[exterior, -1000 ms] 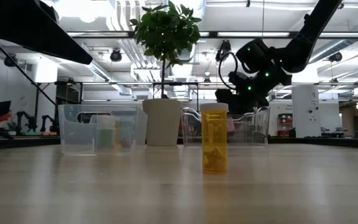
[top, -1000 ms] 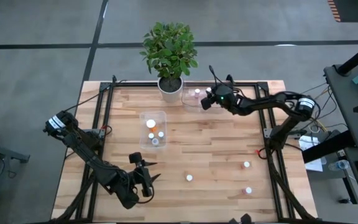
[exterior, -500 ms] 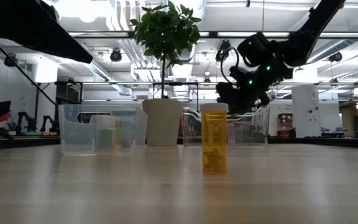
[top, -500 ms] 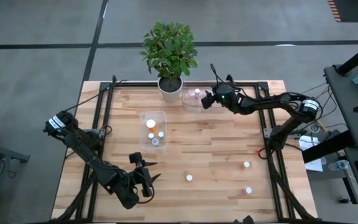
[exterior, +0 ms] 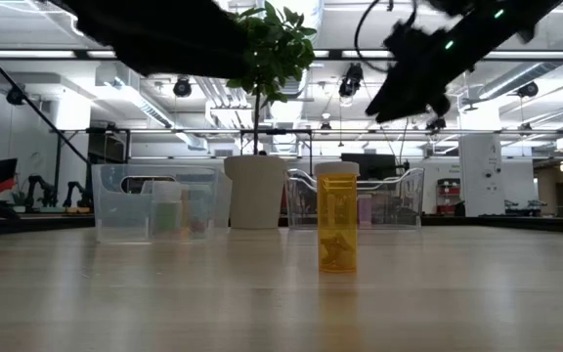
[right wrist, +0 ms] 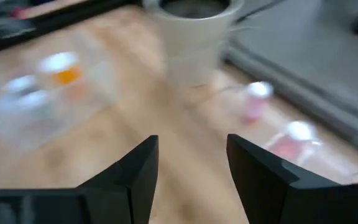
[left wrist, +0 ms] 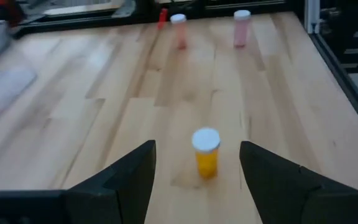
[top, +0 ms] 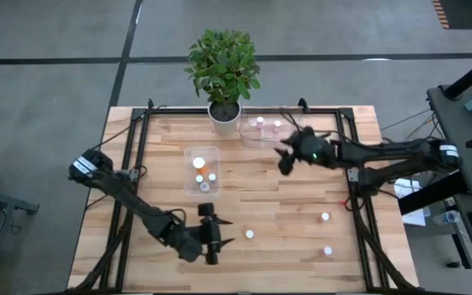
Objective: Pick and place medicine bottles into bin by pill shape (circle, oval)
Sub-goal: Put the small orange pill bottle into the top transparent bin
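Note:
My left gripper [top: 225, 233] is open near the table's near edge, left of a small orange bottle with a white cap [top: 250, 234]. In the left wrist view this bottle [left wrist: 206, 152] stands upright just ahead of the gap between the fingers, untouched. It also shows in the low view [exterior: 337, 217]. My right gripper [top: 283, 161] is open and empty above the table, nearer than the far clear bin [top: 266, 139]. That bin holds two pinkish bottles [top: 259, 123] [top: 277, 125]. Two more bottles [top: 324, 217] [top: 328, 251] stand at the near right.
A second clear bin [top: 188, 182] left of centre holds four bottles. A white plant pot [top: 224, 115] with a leafy plant stands at the far edge between the bins. Black frame rails run along the table's left and right sides.
My left gripper has moved toward the table's right edge, up to the orange bottle. My right gripper has come away from the far bin toward the near edge and has risen. A second pinkish bottle now shows in that bin where the gripper was.

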### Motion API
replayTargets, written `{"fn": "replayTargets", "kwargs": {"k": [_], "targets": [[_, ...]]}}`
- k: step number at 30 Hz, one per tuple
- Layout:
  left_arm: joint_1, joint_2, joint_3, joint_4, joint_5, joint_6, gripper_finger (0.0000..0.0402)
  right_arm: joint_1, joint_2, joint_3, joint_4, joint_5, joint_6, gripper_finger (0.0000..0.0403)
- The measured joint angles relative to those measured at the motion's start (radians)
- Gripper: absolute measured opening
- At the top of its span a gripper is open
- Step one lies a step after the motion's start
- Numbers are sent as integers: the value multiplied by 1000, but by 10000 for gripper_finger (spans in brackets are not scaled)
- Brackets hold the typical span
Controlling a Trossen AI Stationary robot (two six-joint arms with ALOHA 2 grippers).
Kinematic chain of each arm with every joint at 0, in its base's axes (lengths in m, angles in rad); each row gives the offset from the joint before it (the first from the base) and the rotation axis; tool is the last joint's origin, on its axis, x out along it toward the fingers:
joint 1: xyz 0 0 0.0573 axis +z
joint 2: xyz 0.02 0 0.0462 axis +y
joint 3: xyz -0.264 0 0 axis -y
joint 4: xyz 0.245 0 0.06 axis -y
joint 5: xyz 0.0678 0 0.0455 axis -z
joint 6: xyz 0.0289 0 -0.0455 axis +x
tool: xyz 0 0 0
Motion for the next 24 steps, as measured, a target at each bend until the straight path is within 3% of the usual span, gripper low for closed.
{"fn": "replayTargets", "kwargs": {"k": [6,11,24], "targets": [[60,113,9,147,98,18,217,236,-72,-7,-41,16,105,180],[74,197,44,210,123,19,217,362,-66,-7,-33,86,142,180],[97,341,152,214,120,25,210,414,-38,-8,-26,115,164,180]]}}
